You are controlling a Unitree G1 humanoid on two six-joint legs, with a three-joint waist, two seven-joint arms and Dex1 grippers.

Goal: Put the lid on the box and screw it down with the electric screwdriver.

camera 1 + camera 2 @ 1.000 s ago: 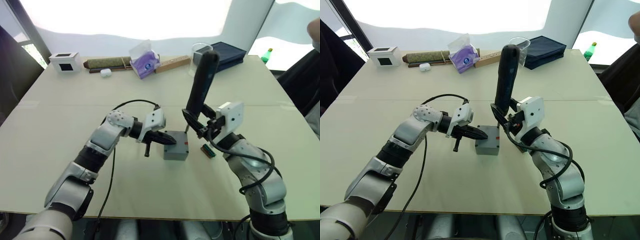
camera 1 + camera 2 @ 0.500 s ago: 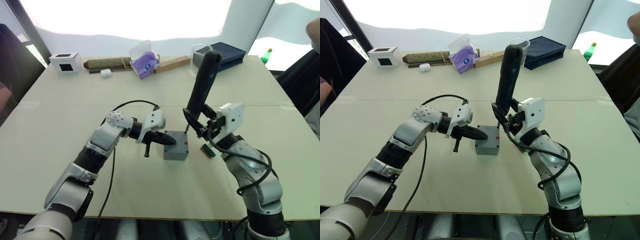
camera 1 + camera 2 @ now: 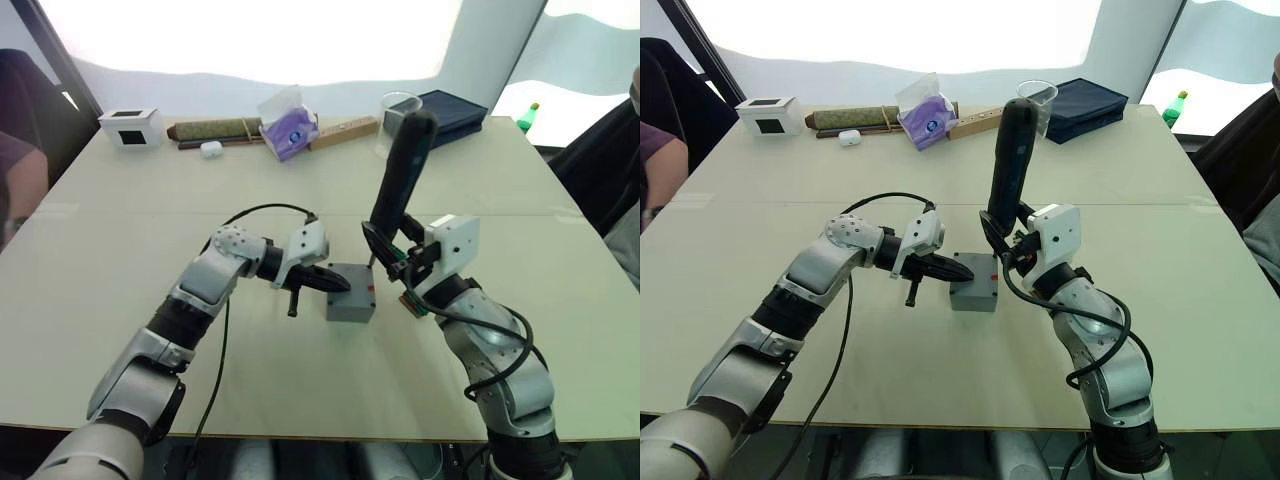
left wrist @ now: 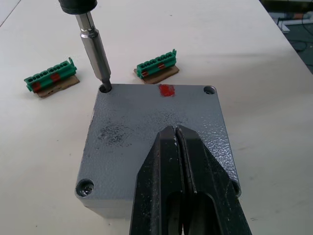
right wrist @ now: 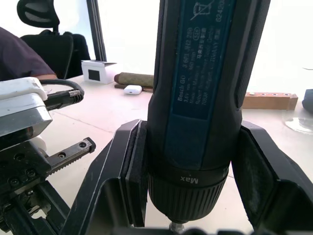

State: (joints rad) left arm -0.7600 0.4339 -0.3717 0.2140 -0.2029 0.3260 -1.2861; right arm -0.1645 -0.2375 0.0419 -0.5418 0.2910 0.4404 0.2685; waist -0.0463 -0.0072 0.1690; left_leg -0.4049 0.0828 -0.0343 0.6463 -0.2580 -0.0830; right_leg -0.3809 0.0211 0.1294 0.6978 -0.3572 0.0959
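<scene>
While clamped in the right pincer (image 3: 1002, 243), black cylindrical electric screwdriver (image 3: 1010, 160) upright, metal bit planted in a corner screw hole of the flat square grey plastic lid (image 4: 146, 127). Lid seated on the small grey plastic box (image 3: 349, 304), mid-bench between both pincers. Left pincer (image 4: 177, 134) fully closed, empty, tips pressed onto the lid. Two green terminal strips (image 4: 155, 63) just to the right of the box.

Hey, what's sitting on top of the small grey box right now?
The flat grey square lid covers it. The shut left claw presses on the lid, and the black electric screwdriver's bit is in one corner hole. The box's inside is hidden.
</scene>
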